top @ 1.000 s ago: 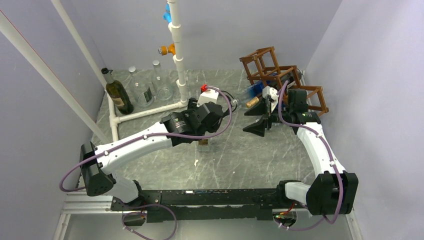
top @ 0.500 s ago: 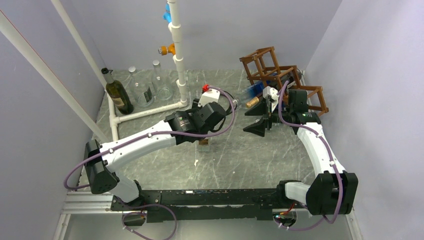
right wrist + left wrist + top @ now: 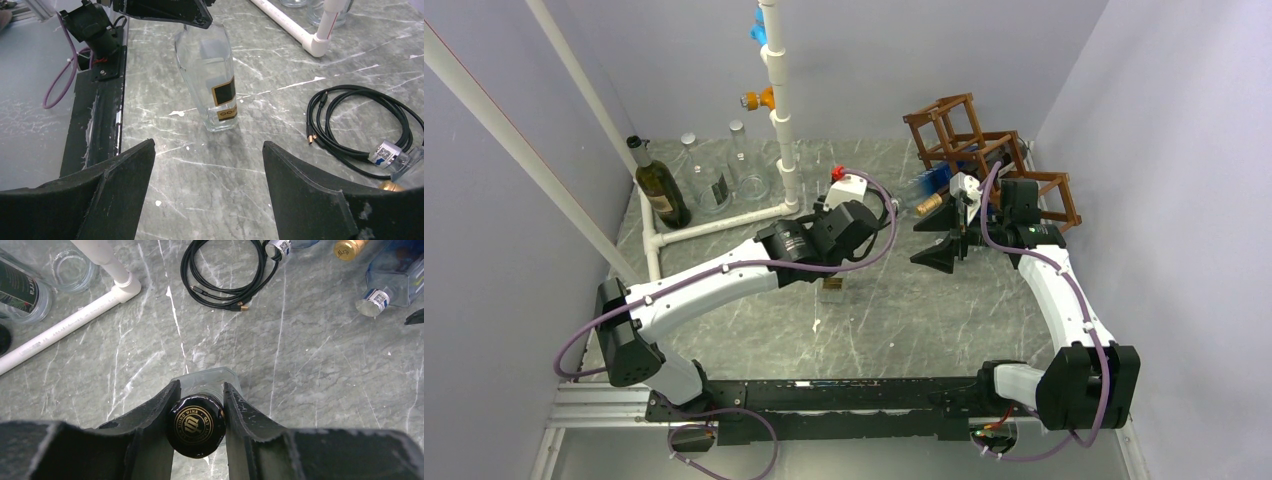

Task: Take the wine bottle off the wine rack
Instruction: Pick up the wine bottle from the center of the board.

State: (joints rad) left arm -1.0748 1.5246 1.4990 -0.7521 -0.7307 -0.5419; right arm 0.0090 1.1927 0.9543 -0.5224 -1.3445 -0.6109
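A clear square wine bottle with a black round cap stands upright on the grey marble table. My left gripper reaches in from the side, slanting down, and is shut on that cap, one finger on each side. In the top view the bottle shows just below the left wrist. The reddish-brown wine rack stands at the back right. My right gripper hangs open and empty in front of the rack, its fingers facing the bottle and apart from it.
A blue bottle and a gold-capped bottle lie by the rack. A coiled black cable lies behind the held bottle. A white pipe frame, a dark green bottle and glass jars stand at the back left.
My left gripper has closed onto the bottle's cap while the left arm shifted slightly. The right arm has not moved.
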